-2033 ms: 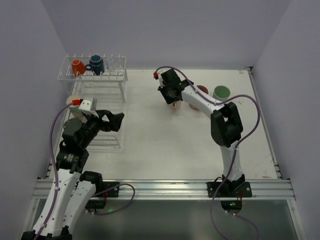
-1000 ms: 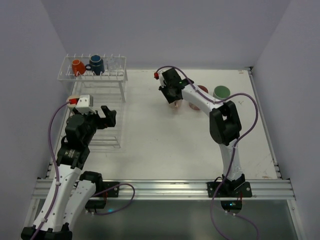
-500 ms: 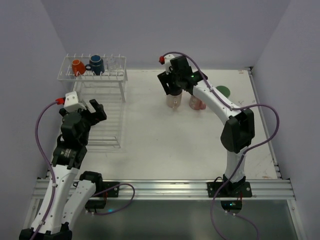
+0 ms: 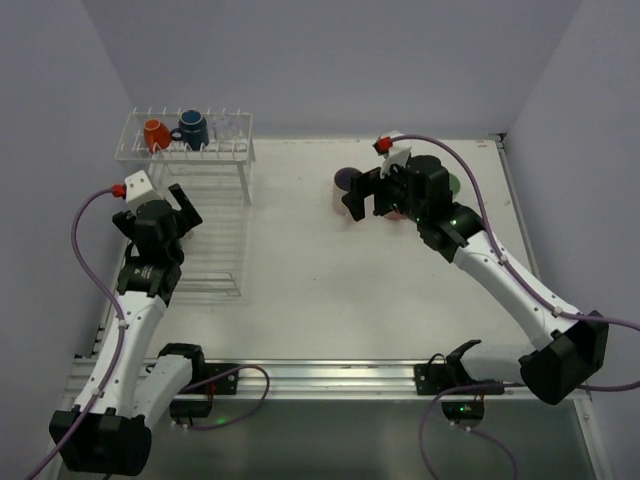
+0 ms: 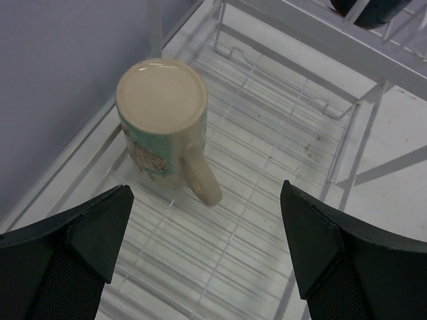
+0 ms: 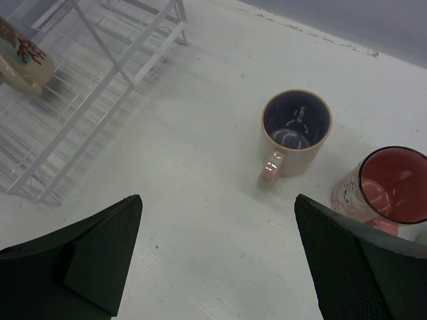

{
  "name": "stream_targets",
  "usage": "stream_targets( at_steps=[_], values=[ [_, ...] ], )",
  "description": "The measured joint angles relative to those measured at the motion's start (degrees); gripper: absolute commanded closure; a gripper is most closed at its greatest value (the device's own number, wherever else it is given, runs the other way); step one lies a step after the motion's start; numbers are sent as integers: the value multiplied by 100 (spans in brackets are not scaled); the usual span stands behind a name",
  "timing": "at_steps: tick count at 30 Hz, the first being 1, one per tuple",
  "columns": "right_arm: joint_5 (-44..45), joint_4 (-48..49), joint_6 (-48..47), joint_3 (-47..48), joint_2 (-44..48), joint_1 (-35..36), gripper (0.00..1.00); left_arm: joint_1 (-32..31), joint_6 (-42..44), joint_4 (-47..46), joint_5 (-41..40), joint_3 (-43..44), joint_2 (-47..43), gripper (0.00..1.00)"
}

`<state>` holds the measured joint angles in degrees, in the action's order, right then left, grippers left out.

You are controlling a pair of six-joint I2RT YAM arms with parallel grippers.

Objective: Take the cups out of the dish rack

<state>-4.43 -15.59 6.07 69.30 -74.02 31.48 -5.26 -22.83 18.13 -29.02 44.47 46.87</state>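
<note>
1. Top view: the white-wire and clear two-tier dish rack (image 4: 243,152) sits in the upper left of the frame. A small orange mug (image 4: 155,133) and a small dark blue mug (image 4: 192,129) stand side by side on its raised shelf. The left gripper (image 4: 187,207) hangs over the long lower tray, the right gripper (image 4: 366,197) is right of centre over the white table (image 4: 330,300), and a bit of a purple mug inside pokes out beside it.
2. Left wrist view: the left gripper (image 5: 207,193) is spread wide with nothing in it. The cream handled mug (image 5: 162,110) is upside down on the lower tray wires (image 5: 280,140), upper left of the frame, with its handle pointing lower right.
3. Right wrist view: the right gripper (image 6: 218,200) is also released and empty. The pale mug with purple inside (image 6: 297,133) stands upright on the table, and the pink mug with red inside (image 6: 385,187) is near it at the right edge. The cream mug peeks in at the top left on the rack.
</note>
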Motion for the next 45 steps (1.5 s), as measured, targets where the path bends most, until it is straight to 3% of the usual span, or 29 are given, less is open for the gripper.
stream_targets(
  at_steps=[7,23,45],
  values=[
    [-44,417,85,-358,398,-2,1,841,166,-518,481,-20,737,0],
    [-649,750,212,-481,529,-2,1,1263,1139,-1360,723,87,1829,0],
    [-1010,793,232,-507,529,11,1,1600,1410,-1882,870,332,2730,0]
  ],
)
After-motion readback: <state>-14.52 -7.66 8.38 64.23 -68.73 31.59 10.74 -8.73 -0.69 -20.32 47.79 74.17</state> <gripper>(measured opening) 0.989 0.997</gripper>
